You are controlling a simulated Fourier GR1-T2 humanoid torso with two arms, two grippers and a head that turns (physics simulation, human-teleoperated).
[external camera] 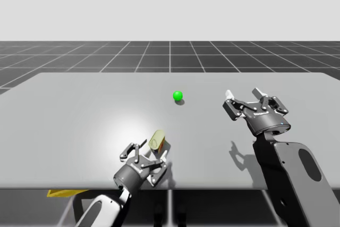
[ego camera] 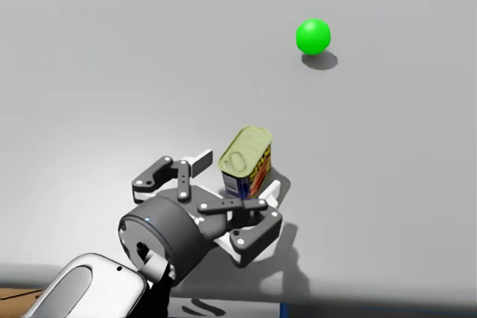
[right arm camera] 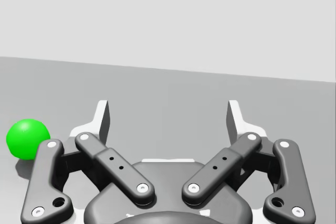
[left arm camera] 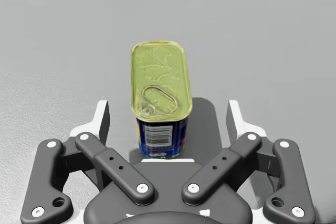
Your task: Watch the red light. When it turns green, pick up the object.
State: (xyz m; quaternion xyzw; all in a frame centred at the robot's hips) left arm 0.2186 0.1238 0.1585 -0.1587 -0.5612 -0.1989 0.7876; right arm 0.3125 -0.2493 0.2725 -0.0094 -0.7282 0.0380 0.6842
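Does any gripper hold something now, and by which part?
Nothing is held. The blue rectangular can stands untouched between the open jaws of the left gripper; the right gripper is open.

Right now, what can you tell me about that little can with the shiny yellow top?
The rectangular can has rounded corners, a gold, metal-looking lid with a pull tab, and blue sides with a white barcode patch plus some red and yellow. It stands upright and unopened on the grey table, between the fingers of my left tool, which is open. Neither finger touches it.
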